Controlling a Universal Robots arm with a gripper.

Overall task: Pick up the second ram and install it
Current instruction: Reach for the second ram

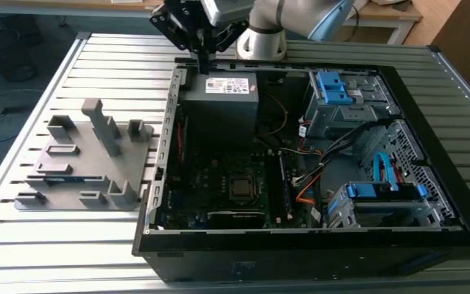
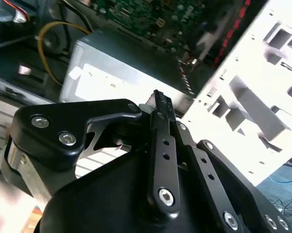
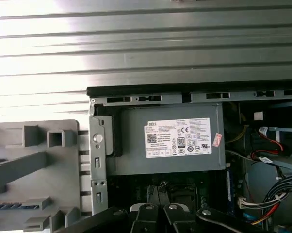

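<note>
Strong glare whitens the slatted table point(image 3: 146, 48) and holder tray point(image 2: 262, 73), while the computer case point(image 1: 300, 254) lies dim inside.

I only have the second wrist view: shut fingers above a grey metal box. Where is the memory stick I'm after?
Observer: In the exterior view the memory stick sits in the grey tray, outside the computer case, on the exterior view's left.
Operator: And where am I relative to that tray?
Observer: The gripper hangs over the computer case's corner by the power supply, apart from the grey tray and to the exterior view's right of it.
</note>
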